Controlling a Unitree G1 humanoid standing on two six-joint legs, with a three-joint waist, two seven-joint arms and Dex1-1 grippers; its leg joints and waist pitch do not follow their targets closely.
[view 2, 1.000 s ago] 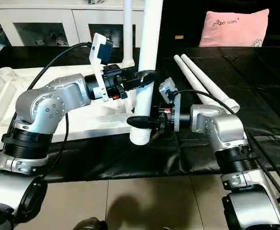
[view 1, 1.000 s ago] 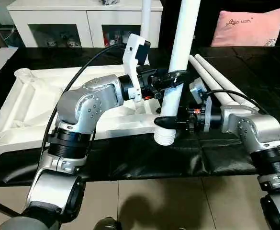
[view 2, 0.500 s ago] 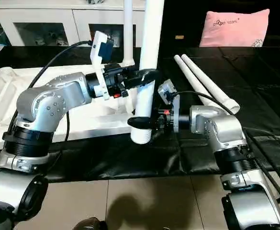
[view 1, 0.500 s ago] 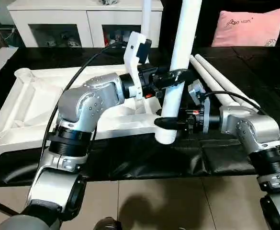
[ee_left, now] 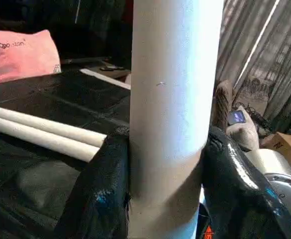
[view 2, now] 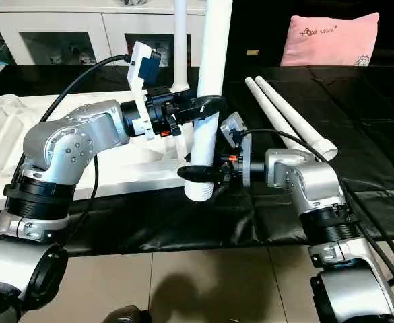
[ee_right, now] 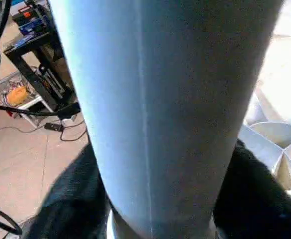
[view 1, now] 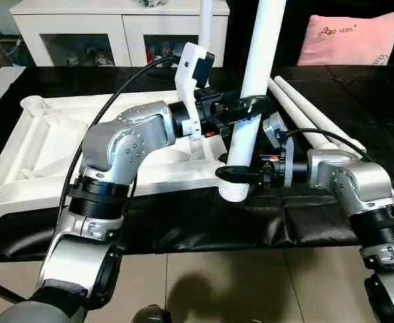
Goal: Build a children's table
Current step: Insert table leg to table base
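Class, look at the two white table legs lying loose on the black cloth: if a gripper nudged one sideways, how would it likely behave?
The loose legs are round, smooth tubes, so one would probably roll. Their taper suggests it would curve rather than roll straight. The black cloth looks creased, which may slow it.

A white tabletop (view 1: 35,145) lies upside down; one leg (view 1: 254,74) stands upright off its corner, two legs (view 1: 311,118) lie alongside.

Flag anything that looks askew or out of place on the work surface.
Nothing stands out. The tabletop lies underside up, one leg stands in it, two legs lie beside it, and both end effectors hold the fourth leg upright.
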